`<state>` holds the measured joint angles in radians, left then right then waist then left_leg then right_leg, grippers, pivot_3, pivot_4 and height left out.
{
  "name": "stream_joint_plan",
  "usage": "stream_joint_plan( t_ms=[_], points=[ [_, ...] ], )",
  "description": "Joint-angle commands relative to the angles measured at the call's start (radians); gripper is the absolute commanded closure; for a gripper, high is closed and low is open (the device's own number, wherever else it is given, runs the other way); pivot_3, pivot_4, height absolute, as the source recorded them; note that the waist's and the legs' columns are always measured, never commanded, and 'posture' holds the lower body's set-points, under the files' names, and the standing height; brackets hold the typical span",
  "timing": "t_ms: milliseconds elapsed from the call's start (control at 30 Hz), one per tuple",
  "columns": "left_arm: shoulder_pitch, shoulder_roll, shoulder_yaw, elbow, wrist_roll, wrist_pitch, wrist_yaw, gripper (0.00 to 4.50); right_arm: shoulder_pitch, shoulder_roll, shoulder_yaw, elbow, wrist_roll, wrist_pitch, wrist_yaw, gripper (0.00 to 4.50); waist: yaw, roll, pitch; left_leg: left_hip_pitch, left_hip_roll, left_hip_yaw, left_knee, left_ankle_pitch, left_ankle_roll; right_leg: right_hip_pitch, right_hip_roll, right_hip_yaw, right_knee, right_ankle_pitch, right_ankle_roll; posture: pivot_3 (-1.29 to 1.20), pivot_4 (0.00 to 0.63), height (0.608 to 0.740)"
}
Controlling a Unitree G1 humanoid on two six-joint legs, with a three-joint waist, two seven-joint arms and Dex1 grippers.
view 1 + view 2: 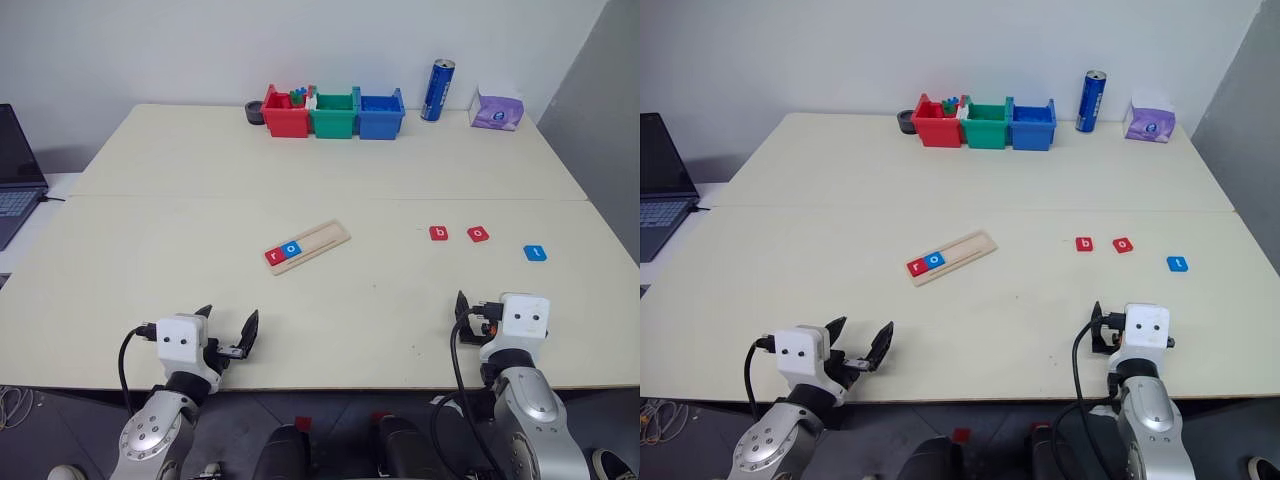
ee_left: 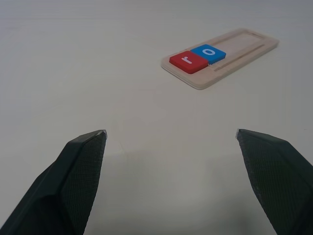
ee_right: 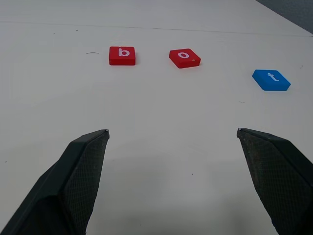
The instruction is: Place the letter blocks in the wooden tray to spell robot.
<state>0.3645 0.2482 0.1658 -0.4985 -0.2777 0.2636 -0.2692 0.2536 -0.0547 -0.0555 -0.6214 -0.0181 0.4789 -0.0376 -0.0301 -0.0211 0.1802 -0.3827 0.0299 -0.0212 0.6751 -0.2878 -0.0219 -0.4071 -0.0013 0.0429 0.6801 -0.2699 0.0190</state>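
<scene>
Cream tabletop against a plain white wall; contents as I read them from my station, grippers first.

Left gripper: near edge of the table on my left, fingers spread wide, nothing between them, pointing toward the tray.

Right gripper: near edge on my right, fingers equally wide apart, nothing held, facing the three loose tiles.

Wooden tray: mid-table, ahead of the left gripper and lying at a slant. Two letter blocks sit side by side at its nearer end, touching: red r block outermost, blue o block next to it. The rest of the groove is bare wood.

Loose letter blocks, well to the right of the tray and flat on the table, each apart from the next: red b block, red o block, blue t block, the last one farthest right and slightly nearer to me.

Far edge: red bin, green bin and blue bin in a touching row; small coloured pieces in the red one, too small to identify. Dark round item beside the red bin, possibly a tape roll. Blue can upright. Purple tissue pack.

Laptop: open, off the table's left side.
</scene>
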Motion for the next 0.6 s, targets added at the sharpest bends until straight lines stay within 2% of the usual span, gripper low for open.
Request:
stream_joint_plan(
  t_ms=[33, 600],
  points=[
    [-0.026, 0.004, 0.008, 0.006, 0.015, -0.032, 0.002, 0.0, -0.003, 0.004, -0.001, -0.045, -0.009, -0.006, -0.008, 0.04, 0.0, 0.0, 0.0, 0.0, 0.0, 0.0, 0.0, 0.0, 0.0, 0.0, 0.0, 0.0, 0.0, 0.0, 0.0, 0.0, 0.15, 0.74],
    [-0.085, 0.012, -0.012, -0.048, 0.022, 0.024, 0.01, 0.0, -0.006, 0.008, -0.01, -0.033, -0.01, -0.021, -0.019, 0.04, 0.0, 0.0, 0.0, 0.0, 0.0, 0.0, 0.0, 0.0, 0.0, 0.0, 0.0, 0.0, 0.0, 0.0, 0.001, 0.0, 0.15, 0.74]
  ],
)
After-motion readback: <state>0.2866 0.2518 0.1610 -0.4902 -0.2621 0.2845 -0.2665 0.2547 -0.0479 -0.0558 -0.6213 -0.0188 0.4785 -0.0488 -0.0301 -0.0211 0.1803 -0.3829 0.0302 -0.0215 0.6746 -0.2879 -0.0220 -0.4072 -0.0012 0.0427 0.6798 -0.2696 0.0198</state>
